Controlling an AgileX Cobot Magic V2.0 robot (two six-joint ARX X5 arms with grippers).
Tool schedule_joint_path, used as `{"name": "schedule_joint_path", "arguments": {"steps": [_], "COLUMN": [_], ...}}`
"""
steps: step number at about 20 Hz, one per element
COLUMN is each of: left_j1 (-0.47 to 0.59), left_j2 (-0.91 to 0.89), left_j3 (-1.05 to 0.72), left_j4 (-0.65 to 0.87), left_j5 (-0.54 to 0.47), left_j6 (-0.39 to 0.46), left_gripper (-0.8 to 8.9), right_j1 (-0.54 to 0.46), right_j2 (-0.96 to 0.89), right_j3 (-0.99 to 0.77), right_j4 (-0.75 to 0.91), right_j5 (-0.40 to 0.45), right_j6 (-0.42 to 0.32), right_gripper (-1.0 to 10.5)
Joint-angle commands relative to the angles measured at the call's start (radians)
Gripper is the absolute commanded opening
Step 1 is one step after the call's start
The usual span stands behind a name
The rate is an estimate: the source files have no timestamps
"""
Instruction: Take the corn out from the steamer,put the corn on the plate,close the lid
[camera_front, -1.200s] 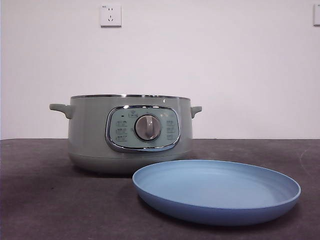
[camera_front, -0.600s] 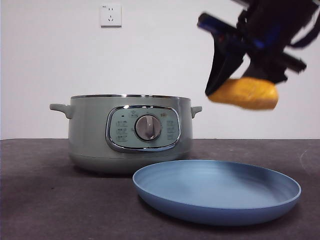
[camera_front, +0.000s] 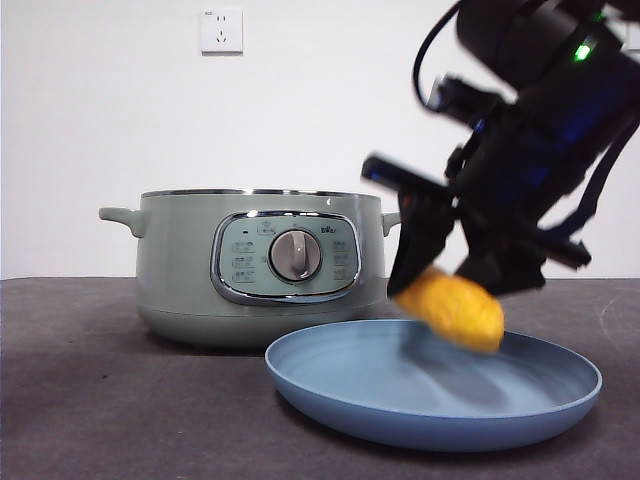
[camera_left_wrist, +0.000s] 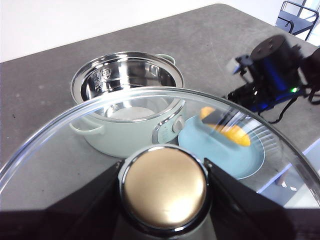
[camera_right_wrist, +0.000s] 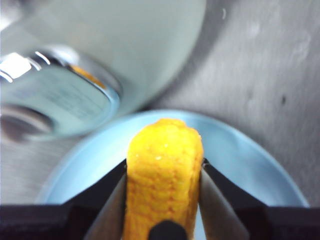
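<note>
Front view: a dark grey, faintly mottled tabletop (camera_front: 90, 400) ran back to a plain white wall (camera_front: 100, 120) that carried a white power socket (camera_front: 221, 30). The sage-green steamer (camera_front: 190, 270) stood uncovered on the tabletop, its chrome-framed control panel (camera_front: 285, 256) and grey dial (camera_front: 296, 255) facing the camera. Just in front of it lay the light-blue plate (camera_front: 560, 395). The right gripper (camera_front: 450, 285) reached down from the upper right, dark and large, its jaws closed around the corn (camera_front: 452, 310), which hung tilted just above the plate's inner surface.

Left wrist view: the left gripper (camera_left_wrist: 162, 187) was clamped on the round knob (camera_left_wrist: 164, 186) of the glass lid (camera_left_wrist: 60, 145), held high over the tabletop. Through and past the glass showed the steamer's open steel bowl (camera_left_wrist: 125, 80), the plate beside it with the corn over it, and the other arm. A dark trolley frame (camera_left_wrist: 300, 12) stood past the tabletop's far corner.

Right wrist view: the two black jaws pressed both sides of the bumpy yellow corn (camera_right_wrist: 164, 175), with the plate (camera_right_wrist: 250, 165) below and the blurred steamer panel (camera_right_wrist: 55, 95) near.
</note>
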Motion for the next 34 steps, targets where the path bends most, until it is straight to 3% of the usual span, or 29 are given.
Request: {"name": "schedule_joint_path", "arguments": {"steps": [1,9,14,15,19,26,29,34], "left_j1": [0.0,0.0,0.0,0.0,0.0,0.0,0.0,-0.002], "left_j2": [-0.01,-0.01,0.012,0.021,0.084,0.279,0.402,0.571], "left_j3": [0.01,0.01,0.01,0.01,0.01,0.01,0.01,0.01], "left_j4": [0.048,0.05,0.111,0.13,0.212,0.505,0.623,0.798], "left_j5": [0.003,0.0,0.001,0.001,0.003,0.009,0.061,0.06], "left_j6": [-0.007,-0.007,-0.007,-0.007,-0.007,-0.004,-0.004,0.004], "left_gripper": [-0.08,-0.08,-0.09,-0.08,-0.08,-0.08,-0.08,-0.08], "right_j1": [0.016,0.027,0.027,0.027,0.027,0.027,0.027,0.027], "right_j2": [0.066,0.13,0.127,0.118,0.0,-0.478,-0.681,-0.866], "right_j3": [-0.015,-0.015,-0.015,-0.015,-0.014,-0.014,-0.014,-0.014], "right_j4": [0.017,0.024,0.023,0.019,-0.022,-0.319,-0.42,-0.52], "right_j5": [0.03,0.081,0.072,0.072,0.05,0.055,0.055,0.053], "right_j6": [0.023,0.044,0.043,0.039,0.01,-0.056,-0.069,-0.069], "right_gripper": [-0.2,0.3,5.2,5.5,5.7,5.7,5.7,5.7]}}
